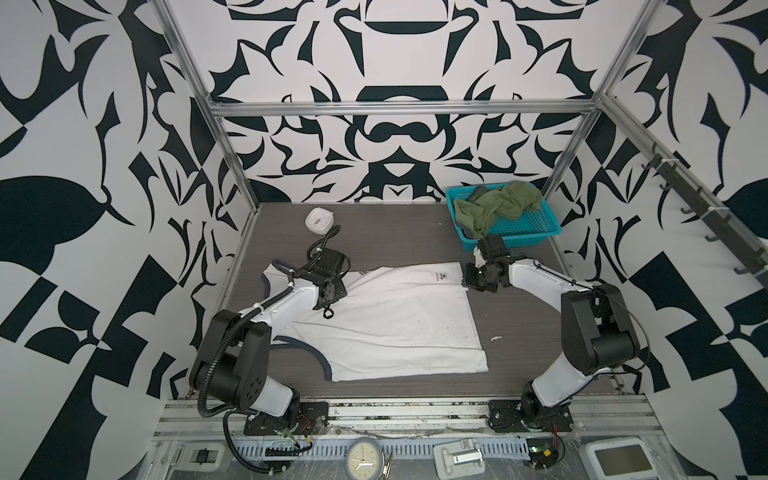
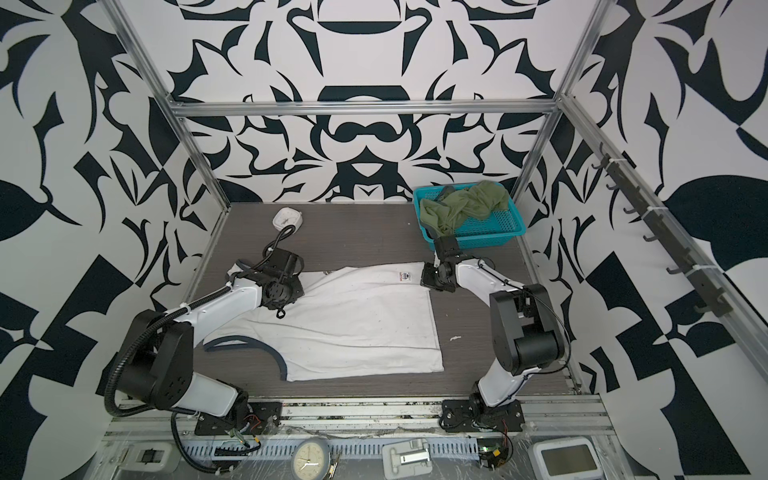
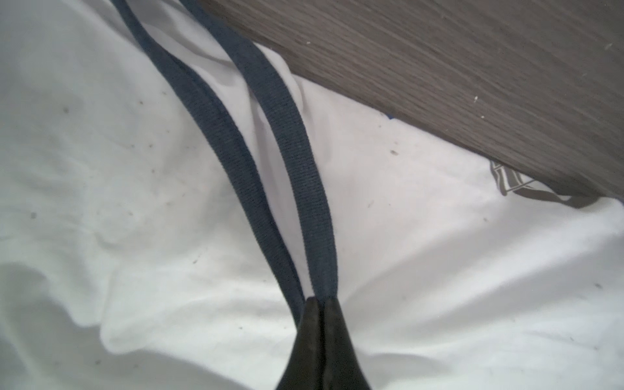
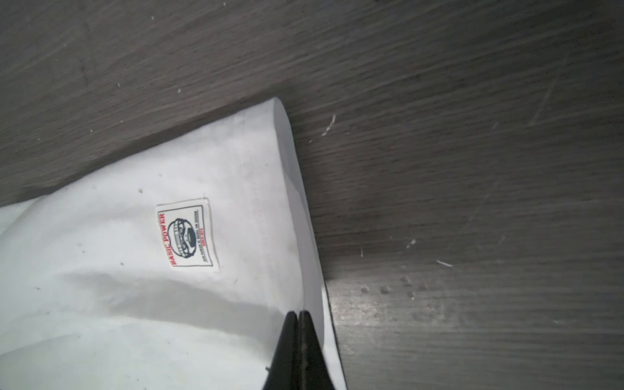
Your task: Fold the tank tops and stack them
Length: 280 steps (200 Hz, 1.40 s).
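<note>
The white tank top [image 1: 395,316] [image 2: 357,328] lies spread on the grey table, armholes with navy trim to the left and hem to the right. My left gripper [image 3: 319,300] is shut on the navy trim of its far armhole, which curves loosely away from the tips. At the far right corner of the hem, near the small sewn label [image 4: 185,233], my right gripper [image 4: 298,312] is shut on the cloth, which is lifted slightly off the table. The olive green tank top [image 1: 494,205] [image 2: 461,208] lies crumpled in the teal basket [image 1: 536,226], one end hanging over its front rim.
A small white square clock [image 1: 319,220] stands at the back left of the table [image 1: 395,241]. The teal basket sits at the back right, just behind the right arm's wrist [image 1: 484,272]. A white scrap [image 1: 496,338] lies right of the shirt. Metal frame posts border the table.
</note>
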Tool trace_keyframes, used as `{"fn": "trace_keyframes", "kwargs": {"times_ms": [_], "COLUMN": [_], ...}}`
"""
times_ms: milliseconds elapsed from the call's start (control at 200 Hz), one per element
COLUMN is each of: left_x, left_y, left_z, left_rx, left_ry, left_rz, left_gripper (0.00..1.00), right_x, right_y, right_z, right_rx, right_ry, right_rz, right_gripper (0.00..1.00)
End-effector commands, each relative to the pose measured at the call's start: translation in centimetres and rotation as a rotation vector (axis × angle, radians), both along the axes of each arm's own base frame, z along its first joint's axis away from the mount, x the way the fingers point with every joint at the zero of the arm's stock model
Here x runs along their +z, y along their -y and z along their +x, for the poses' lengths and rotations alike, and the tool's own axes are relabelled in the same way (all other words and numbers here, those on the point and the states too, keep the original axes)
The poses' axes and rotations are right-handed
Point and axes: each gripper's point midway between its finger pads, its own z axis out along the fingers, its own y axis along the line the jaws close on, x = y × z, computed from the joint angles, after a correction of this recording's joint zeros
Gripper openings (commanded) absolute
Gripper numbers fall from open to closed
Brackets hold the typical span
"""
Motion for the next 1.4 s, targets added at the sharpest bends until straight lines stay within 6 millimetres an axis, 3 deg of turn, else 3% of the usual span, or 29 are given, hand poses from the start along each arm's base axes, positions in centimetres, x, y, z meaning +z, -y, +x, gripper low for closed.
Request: {"fn": "trace_keyframes", "kwargs": {"times_ms": [0,315,450,690,760,855,965,1045,1135,1255,1395], "left_x": [-2.2,-4.5,-3.9,-3.4,-3.5,-3.9,-4.0,-3.3,-1.4,1.8,3.8], "left_y": [-0.4,-0.8,-0.8,-0.2,-0.1,-0.1,-0.1,-0.3,-0.4,-0.1,1.3], "left_z": [-1.3,-2.2,-1.6,-0.3,-0.1,-0.2,-0.4,-0.4,0.1,1.3,3.1], "left_rx": [0.014,0.023,0.026,0.024,0.028,0.035,0.032,0.026,0.009,-0.008,-0.034], "left_ry": [-0.069,-0.160,-0.143,-0.125,-0.127,-0.138,-0.148,-0.135,-0.092,-0.019,0.038], "left_rz": [0.023,0.059,0.055,0.049,0.048,0.046,0.048,0.057,0.060,0.049,-0.002], "left_gripper": [0.03,0.10,0.12,0.16,0.17,0.18,0.26,0.36,0.48,0.55,0.56], "right_x": [0.0,-2.0,-0.9,1.4,0.7,-1.8,-3.4,-2.4,0.2,3.4,4.5], "right_y": [1.1,2.7,2.5,1.8,2.0,2.3,2.1,2.2,2.3,2.8,0.3], "right_z": [-0.7,-1.1,-0.8,-2.1,-2.8,-3.8,-4.2,-3.6,-2.4,-1.0,1.0], "right_rx": [-0.013,-0.055,-0.055,-0.039,-0.056,-0.061,-0.056,-0.057,-0.048,-0.061,-0.022], "right_ry": [0.010,-0.045,-0.015,0.066,0.058,-0.011,-0.054,-0.029,0.023,0.090,0.119], "right_rz": [-0.055,-0.146,-0.132,-0.058,-0.057,-0.072,-0.064,-0.073,-0.091,-0.122,-0.031], "right_gripper": [0.00,0.00,0.00,0.00,0.00,0.00,0.03,0.21,0.39,0.46,0.46]}}
